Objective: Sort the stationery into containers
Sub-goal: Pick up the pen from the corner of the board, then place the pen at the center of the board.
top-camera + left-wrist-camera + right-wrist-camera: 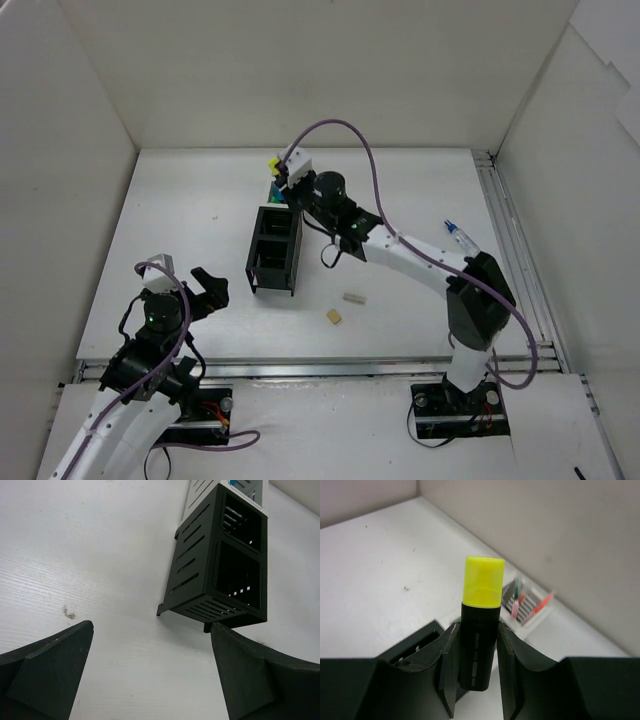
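Between the two black fingers [445, 665] of the right gripper [477, 650], a short black highlighter with a yellow cap [482, 580] stands upright, cap uppermost; the pads press its barrel from both sides, so the grip is closed on it. From overhead, that gripper hangs above the far end of the narrow row of containers, the yellow cap showing just past it. Below and beyond the highlighter, a white slotted compartment [540, 617] holds thin red pens [543, 603] and something green-tipped that I cannot name; something teal shows in the white end of the row in the overhead view too. Nearer the arms come the two black open-frame boxes [272, 243], joined end to end; their insides look dark, and I cannot tell whether anything lies in them. To the right of the black boxes, two small beige eraser blocks [352, 297] [333, 316] lie apart from each other on the white table [180, 220]. Well to the left, the left gripper [205, 290] is raised well above the table with its fingers [50, 675] spread wide, holding nothing, pointed toward the near black box.
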